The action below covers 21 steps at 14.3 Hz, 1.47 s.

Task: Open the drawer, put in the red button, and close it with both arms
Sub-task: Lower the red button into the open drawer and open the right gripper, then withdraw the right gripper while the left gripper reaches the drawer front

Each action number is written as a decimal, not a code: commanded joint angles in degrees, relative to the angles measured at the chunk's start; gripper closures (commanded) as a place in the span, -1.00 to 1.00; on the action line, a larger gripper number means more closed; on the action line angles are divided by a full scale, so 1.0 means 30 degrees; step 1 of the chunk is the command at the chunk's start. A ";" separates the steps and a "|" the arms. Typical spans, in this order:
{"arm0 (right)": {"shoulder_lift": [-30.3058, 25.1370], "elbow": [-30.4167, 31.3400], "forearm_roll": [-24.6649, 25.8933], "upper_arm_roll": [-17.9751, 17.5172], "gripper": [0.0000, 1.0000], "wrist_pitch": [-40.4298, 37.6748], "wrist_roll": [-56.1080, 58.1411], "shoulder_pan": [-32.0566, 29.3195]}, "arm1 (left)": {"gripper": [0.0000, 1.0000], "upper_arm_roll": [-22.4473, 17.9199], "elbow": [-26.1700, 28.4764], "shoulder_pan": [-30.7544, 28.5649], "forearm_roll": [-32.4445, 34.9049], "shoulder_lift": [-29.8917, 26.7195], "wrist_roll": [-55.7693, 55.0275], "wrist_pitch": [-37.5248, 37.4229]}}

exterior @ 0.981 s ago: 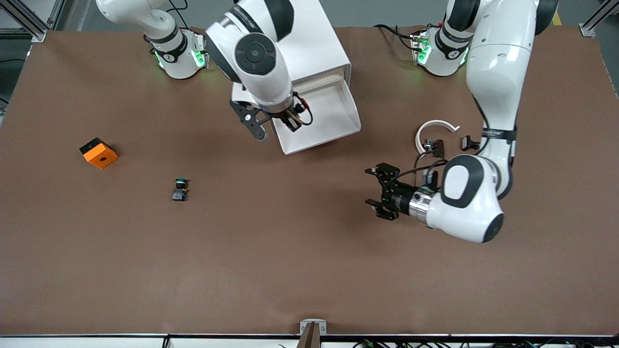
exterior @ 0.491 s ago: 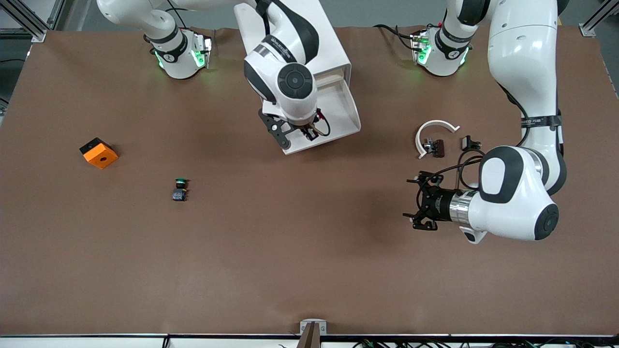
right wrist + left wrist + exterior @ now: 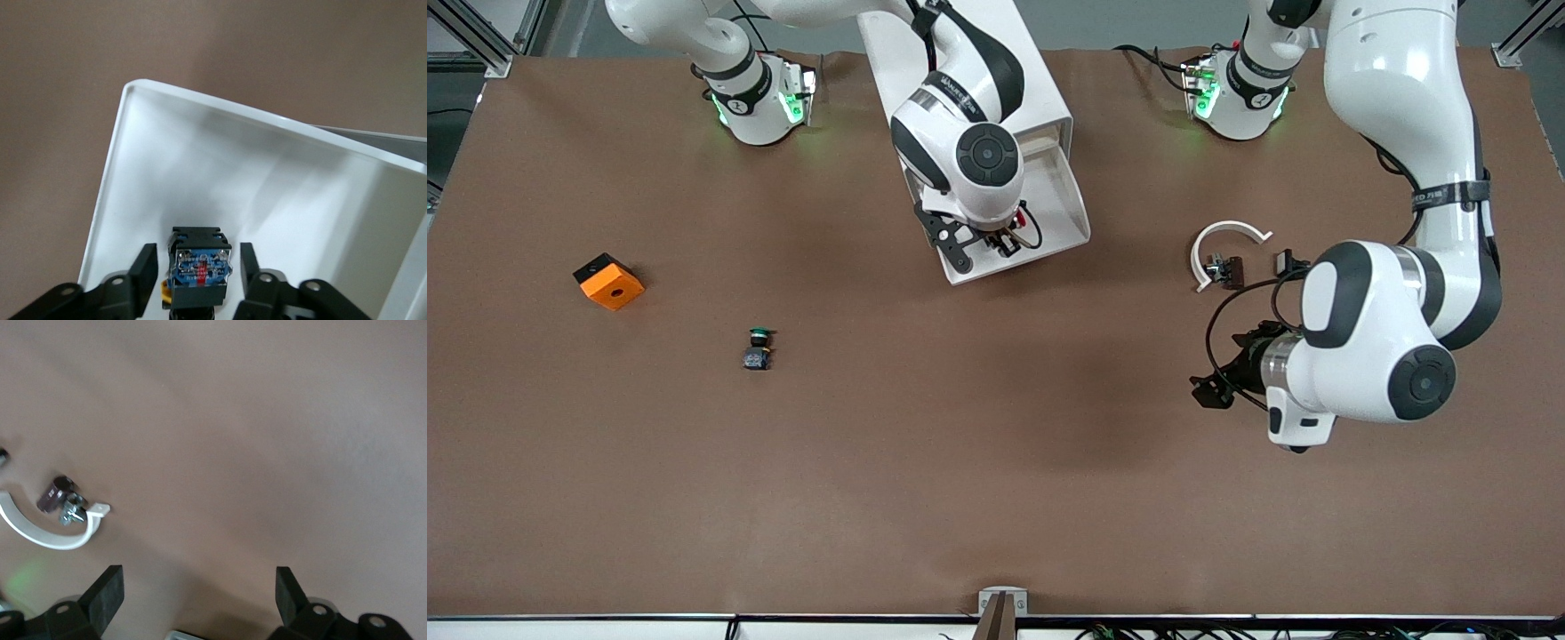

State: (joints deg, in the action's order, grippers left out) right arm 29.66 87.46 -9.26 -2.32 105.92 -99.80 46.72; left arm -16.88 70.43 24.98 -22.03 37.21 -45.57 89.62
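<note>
The white drawer (image 3: pixel 1069 213) stands pulled out of its white cabinet (image 3: pixel 1032 80). My right gripper (image 3: pixel 989 253) is down inside the drawer near its front wall. In the right wrist view the red button (image 3: pixel 199 270) shows its black-and-blue body lying in the drawer (image 3: pixel 120 167) between my right gripper's (image 3: pixel 197 257) fingers. A thin gap shows on each side, so the fingers are open. Its red cap is hidden. My left gripper (image 3: pixel 1211 387) hangs open and empty over bare table, as the left wrist view (image 3: pixel 197 597) also shows.
A green-capped switch (image 3: pixel 758 347) and an orange block (image 3: pixel 608 281) lie toward the right arm's end of the table. A white curved piece (image 3: pixel 1227 238) with small dark parts (image 3: pixel 1232 269) lies beside the left arm, also in the left wrist view (image 3: pixel 47 533).
My right gripper has sunk into the drawer with the button, toward its front wall. My left arm has drawn back toward its own end of the table.
</note>
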 commanded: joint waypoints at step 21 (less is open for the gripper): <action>-1.1442 0.4100 0.1088 0.0335 -1.00 -0.5780 2.8067 -1.4570 | -1.00 0.2487 0.6376 0.7669 0.2365 -0.0508 0.2184 0.9326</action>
State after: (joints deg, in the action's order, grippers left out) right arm -2.41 95.81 -8.22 -0.08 85.61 -22.82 6.99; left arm -10.77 86.33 47.38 -15.21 38.54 -39.47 116.23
